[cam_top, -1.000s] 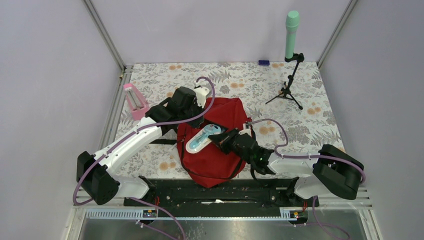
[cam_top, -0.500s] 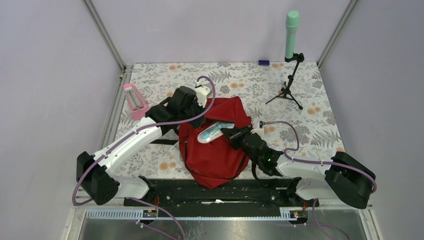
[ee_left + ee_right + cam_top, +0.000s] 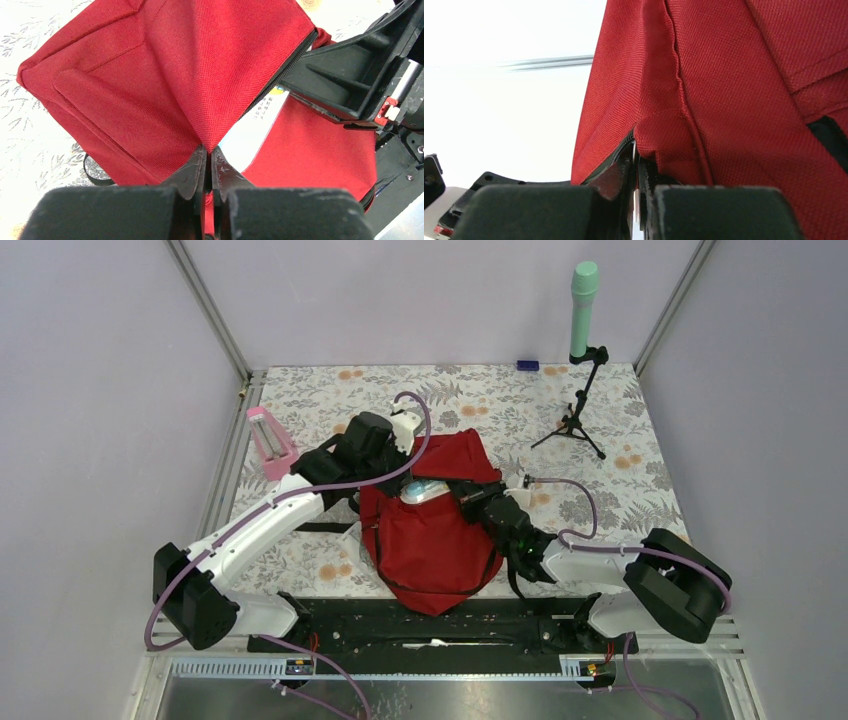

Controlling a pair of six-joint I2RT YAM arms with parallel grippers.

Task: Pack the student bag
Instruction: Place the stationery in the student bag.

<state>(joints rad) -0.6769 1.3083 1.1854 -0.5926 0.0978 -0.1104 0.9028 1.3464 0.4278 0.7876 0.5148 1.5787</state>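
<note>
The student bag (image 3: 440,545) is a red backpack lying in the middle of the floral table. My left gripper (image 3: 209,150) is shut on a fold of its red flap (image 3: 220,75), holding the zipper opening up. My right gripper (image 3: 465,498) is shut on a thin white-and-blue packet (image 3: 424,490) at the mouth of the bag. Only the packet's near end shows in the top view. In the left wrist view the white packet (image 3: 255,132) lies in the gap under the black zipper. In the right wrist view a thin white sheet sits between the jaws of the right gripper (image 3: 636,150), against the bag's zipper edge (image 3: 621,147).
A pink case (image 3: 268,442) stands at the left of the table beside the left arm. A black tripod (image 3: 580,415) carrying a mint-green cylinder (image 3: 583,300) stands at the back right. A small blue object (image 3: 527,365) lies at the far edge.
The right gripper has carried the packet away from the bag's front and into its opening, so most of the packet is now hidden. The left arm has not moved.
</note>
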